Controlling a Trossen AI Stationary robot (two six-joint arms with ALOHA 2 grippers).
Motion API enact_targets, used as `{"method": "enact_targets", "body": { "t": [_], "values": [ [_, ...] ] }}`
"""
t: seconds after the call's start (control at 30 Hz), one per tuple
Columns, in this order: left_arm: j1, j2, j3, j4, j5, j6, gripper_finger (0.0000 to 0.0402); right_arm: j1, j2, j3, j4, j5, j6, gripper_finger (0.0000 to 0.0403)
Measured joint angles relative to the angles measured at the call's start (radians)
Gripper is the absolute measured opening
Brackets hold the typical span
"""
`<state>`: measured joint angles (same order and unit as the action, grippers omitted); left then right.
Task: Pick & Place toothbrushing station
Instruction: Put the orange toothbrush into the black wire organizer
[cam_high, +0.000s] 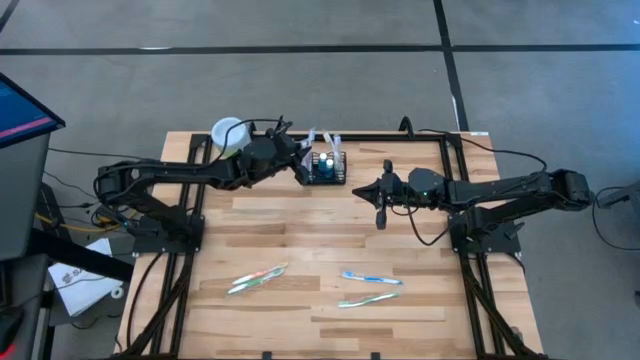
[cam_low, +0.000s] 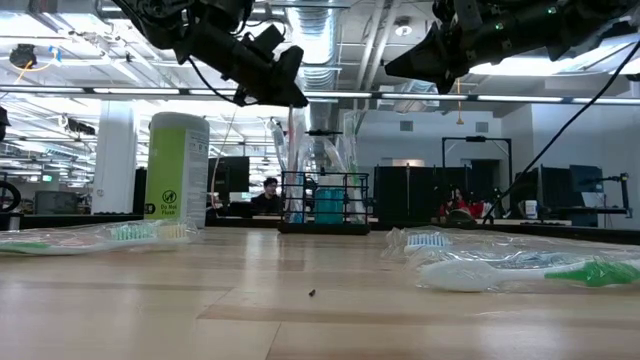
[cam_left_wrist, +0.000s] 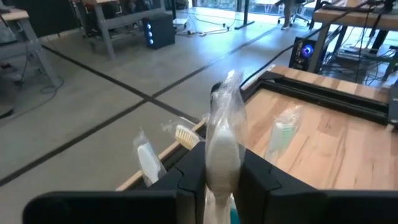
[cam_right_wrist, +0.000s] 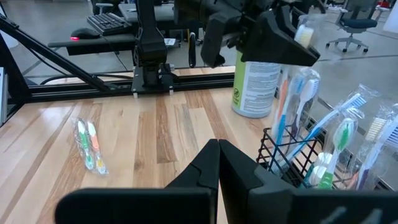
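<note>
The toothbrushing station, a black wire-mesh basket (cam_high: 327, 167) (cam_right_wrist: 292, 158), stands at the table's far middle. Several wrapped toothbrushes stand upright in it. My left gripper (cam_high: 305, 160) (cam_low: 285, 88) hangs just above its left end. It is shut on a toothbrush in a clear wrapper (cam_left_wrist: 222, 146). My right gripper (cam_high: 380, 192) (cam_right_wrist: 217, 163) is shut with nothing in it. It hovers right of the basket, above the table. My left gripper pinches the wrapped toothbrush between its two fingers, on the wrapper below the head (cam_left_wrist: 221, 168). The fingers come nearly level from the table's left and lie across the brush. The brush stands upright with its head (cam_right_wrist: 304, 34) above the fingers. Its lower end is hidden.
A pale-green cylinder with a white lid (cam_high: 228, 135) (cam_low: 177, 170) stands left of the basket. Four wrapped toothbrushes lie on the near half of the table (cam_high: 257, 280) (cam_high: 370, 278) (cam_high: 368, 300). Black rails (cam_high: 455, 215) frame the tabletop.
</note>
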<state>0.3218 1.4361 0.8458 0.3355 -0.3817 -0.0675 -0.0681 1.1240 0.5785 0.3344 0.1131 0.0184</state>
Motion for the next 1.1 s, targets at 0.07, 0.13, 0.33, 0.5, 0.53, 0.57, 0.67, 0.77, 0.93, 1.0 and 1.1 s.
{"method": "enact_targets", "body": {
  "t": [0.07, 0.13, 0.33, 0.5, 0.53, 0.57, 0.67, 0.77, 0.93, 1.0, 1.1],
  "values": [
    [0.000, 0.000, -0.015, 0.003, 0.000, -0.017, 0.0053, 0.000, 0.000, 0.000, 0.000, 0.000, 0.000, 0.0000],
    [0.000, 0.000, -0.037, 0.005, 0.000, -0.020, 0.0042, 0.000, 0.000, 0.000, 0.000, 0.000, 0.000, 0.0000],
    [0.006, 0.000, -0.131, 0.120, 0.000, -0.050, 0.0045, 0.000, 0.000, 0.000, 0.003, 0.000, -0.001, 0.0000],
    [0.024, 0.000, -0.184, 0.166, 0.003, -0.101, 0.0073, -0.002, 0.000, 0.000, 0.003, 0.000, -0.003, 0.0000],
    [0.027, 0.000, -0.191, 0.171, 0.003, -0.102, 0.0071, -0.002, 0.000, 0.000, 0.003, 0.000, -0.002, 0.0000],
    [0.030, 0.000, -0.198, 0.174, 0.003, -0.103, 0.0066, -0.002, 0.000, 0.000, 0.004, 0.000, -0.003, 0.0000],
    [0.035, 0.000, -0.214, 0.185, 0.003, -0.120, 0.0043, -0.008, 0.000, 0.000, 0.003, 0.000, -0.002, 0.0000],
    [0.035, 0.000, -0.222, 0.189, 0.014, -0.120, 0.0022, -0.014, 0.000, 0.000, 0.003, 0.000, -0.001, 0.0000],
    [0.035, 0.006, -0.222, 0.205, 0.030, -0.118, 0.0019, -0.014, 0.010, 0.000, 0.013, 0.000, -0.001, 0.0000],
    [0.035, 0.013, -0.222, 0.206, 0.031, -0.118, 0.0025, -0.014, 0.010, 0.000, 0.017, 0.000, -0.001, 0.0000],
    [0.041, 0.038, -0.221, 0.221, 0.031, -0.116, 0.0033, -0.014, 0.010, 0.000, 0.016, 0.000, -0.001, 0.0000]
  ]
}}
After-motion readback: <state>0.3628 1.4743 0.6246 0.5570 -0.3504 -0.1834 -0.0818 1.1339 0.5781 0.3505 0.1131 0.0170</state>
